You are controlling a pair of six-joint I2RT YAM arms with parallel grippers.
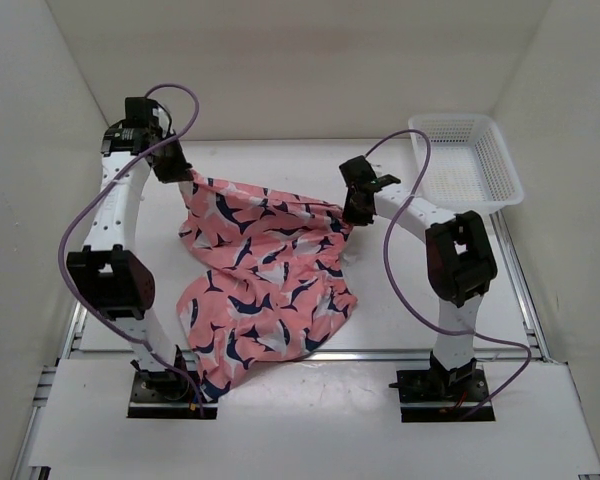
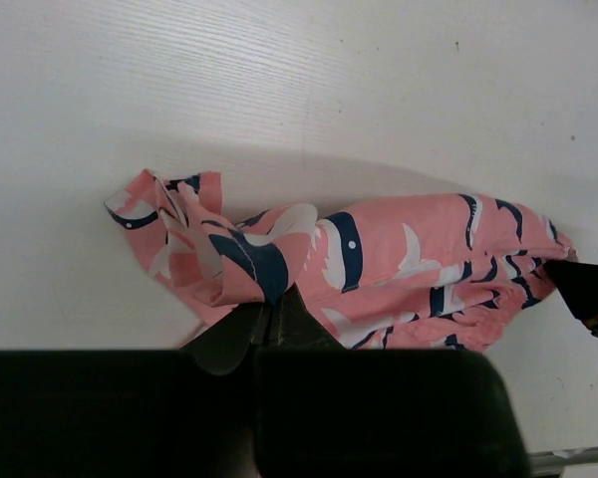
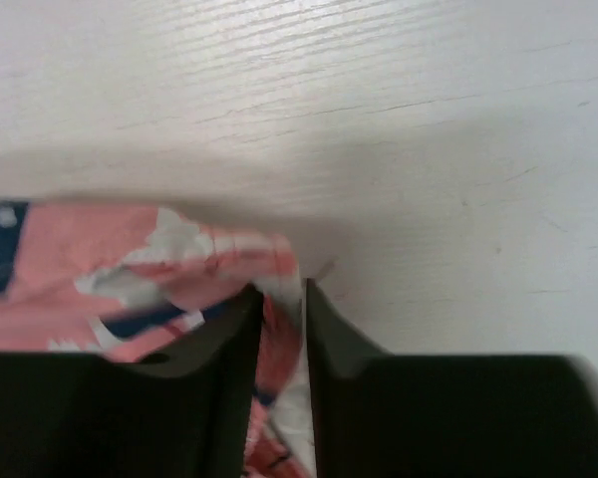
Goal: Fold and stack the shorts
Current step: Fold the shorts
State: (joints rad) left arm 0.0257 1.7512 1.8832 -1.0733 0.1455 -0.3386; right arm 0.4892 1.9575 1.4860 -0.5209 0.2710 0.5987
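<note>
The salmon-pink shorts [image 1: 263,275] with navy-and-white shark shapes hang stretched between both arms and drape down to the table's near edge. My left gripper [image 1: 183,176] is shut on their far left corner; in the left wrist view the dark fingers [image 2: 269,321] pinch a fold of the shorts [image 2: 379,264]. My right gripper [image 1: 352,212] is slightly open around the far right corner. In the right wrist view the shorts' [image 3: 140,269] fabric runs between the two fingertips [image 3: 241,309], with my right gripper [image 3: 280,295] held just above the white table.
A white plastic mesh basket [image 1: 467,160] stands at the far right corner of the table. White walls enclose the table on the left, back and right. Purple cables loop off both arms.
</note>
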